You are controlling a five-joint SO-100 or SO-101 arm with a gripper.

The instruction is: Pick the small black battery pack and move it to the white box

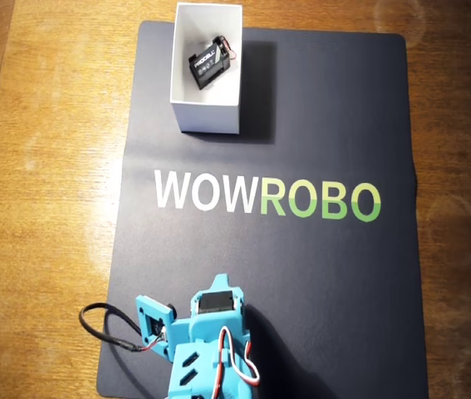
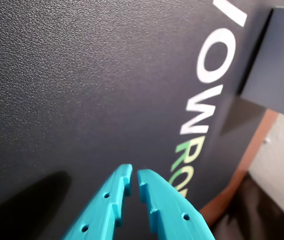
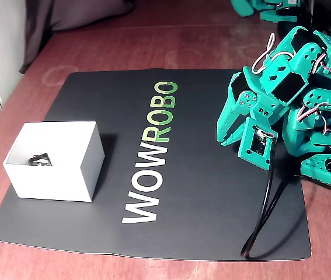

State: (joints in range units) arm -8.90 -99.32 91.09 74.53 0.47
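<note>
While the arm sat folded at the near edge of the mat (image 1: 335, 274), its gripper (image 2: 134, 181) was clenched on nothing; farther off, the battery pack (image 1: 207, 64) lay inside the white box (image 1: 206, 116).

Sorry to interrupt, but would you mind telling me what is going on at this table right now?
The battery pack already lies inside the white box at the far end of the black mat. The teal arm is folded up at the other end of the mat, well away from the box. In the wrist view its gripper holds nothing, the jaws nearly closed over bare mat. By how things lie, the move looks done.
</note>
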